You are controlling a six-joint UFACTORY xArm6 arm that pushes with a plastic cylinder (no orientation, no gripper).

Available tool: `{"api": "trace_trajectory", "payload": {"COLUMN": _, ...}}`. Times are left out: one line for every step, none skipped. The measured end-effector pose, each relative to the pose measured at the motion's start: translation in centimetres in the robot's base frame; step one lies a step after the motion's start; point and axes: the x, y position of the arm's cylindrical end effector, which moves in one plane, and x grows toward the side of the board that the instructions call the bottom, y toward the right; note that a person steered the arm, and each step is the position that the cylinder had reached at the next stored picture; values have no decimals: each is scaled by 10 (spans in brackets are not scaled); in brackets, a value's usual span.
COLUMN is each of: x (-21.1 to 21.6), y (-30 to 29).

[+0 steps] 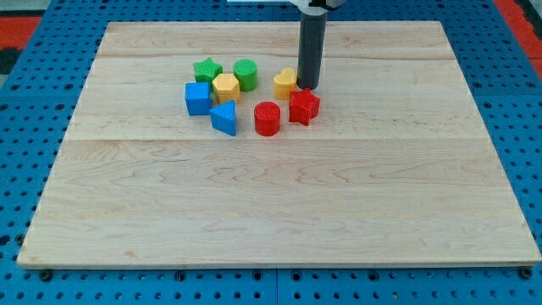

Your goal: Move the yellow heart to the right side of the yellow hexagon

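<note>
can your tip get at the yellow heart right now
Probably yes: my tip already sits against the yellow heart's right side, nothing between them. The red star lies just below.

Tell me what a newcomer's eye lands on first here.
The dark rod dominates, dropping from the view's top, my tip right beside the yellow heart block, on its right. Around it, small coloured blocks cluster on the upper part of the pale wooden board, among them a yellow hexagon block.
</note>
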Motion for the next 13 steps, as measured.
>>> {"api": "trace_trajectory", "payload": {"x": 0, "y": 0}}
{"api": "trace_trajectory", "payload": {"x": 0, "y": 1}}
{"api": "trace_trajectory", "payload": {"x": 3, "y": 2}}
{"api": "trace_trajectory", "payload": {"x": 3, "y": 3}}
{"api": "trace_trajectory", "payload": {"x": 7, "y": 10}}
{"api": "trace_trajectory", "payload": {"x": 19, "y": 36}}
{"api": "trace_trajectory", "payload": {"x": 20, "y": 52}}
{"api": "trace_trajectory", "payload": {"x": 20, "y": 52}}
{"api": "trace_trajectory", "payload": {"x": 20, "y": 52}}
{"api": "trace_trajectory", "payload": {"x": 21, "y": 52}}
{"api": "trace_trajectory", "payload": {"x": 21, "y": 52}}
{"api": "trace_trajectory", "payload": {"x": 17, "y": 45}}
{"api": "trace_trajectory", "payload": {"x": 17, "y": 40}}
